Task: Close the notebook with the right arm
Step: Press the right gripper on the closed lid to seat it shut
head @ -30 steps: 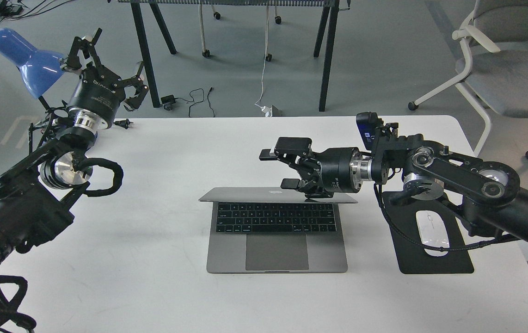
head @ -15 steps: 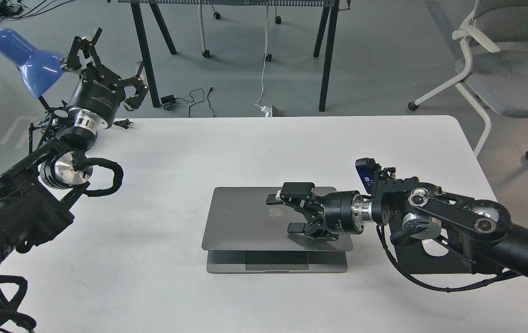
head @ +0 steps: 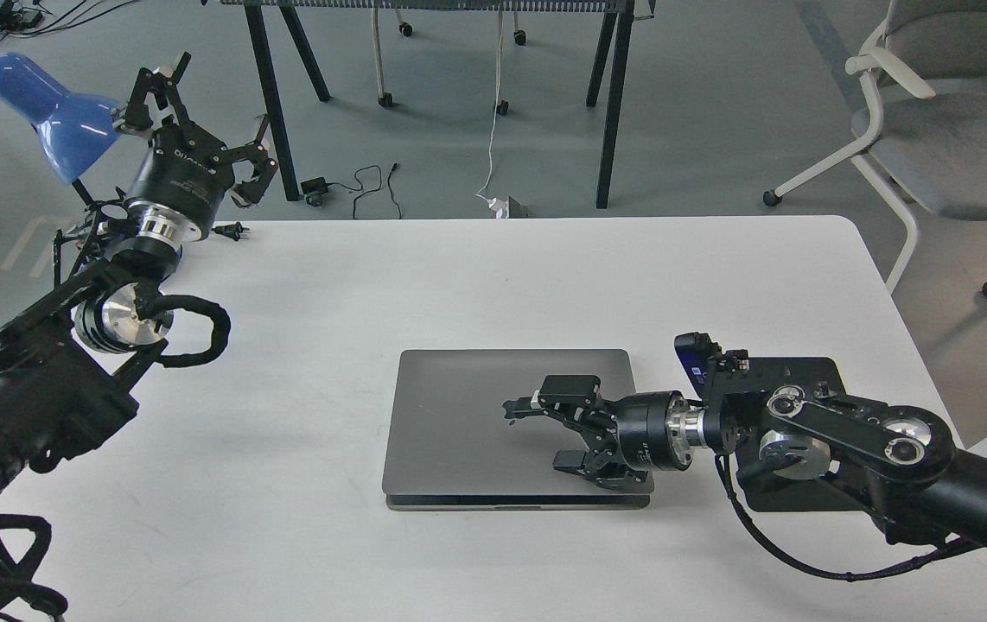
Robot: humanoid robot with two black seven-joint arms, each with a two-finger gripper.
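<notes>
At nine o'clock the left gripper [head: 200, 130] hangs beside the blue lamp [head: 48, 108], fingers spread wide, holding nothing. The notebook [head: 468, 415] lies lid-down at the surface's [head: 303, 285] centre. At three o'clock, the right gripper [head: 545, 428] hovers over the lid, fingers splayed, gripping nothing.

Two black jointed arms, left arm [head: 70, 363] and right arm [head: 874, 449], silver rings at the wrists, black cable loops, black fingered grippers, blue part behind the right wrist.
</notes>
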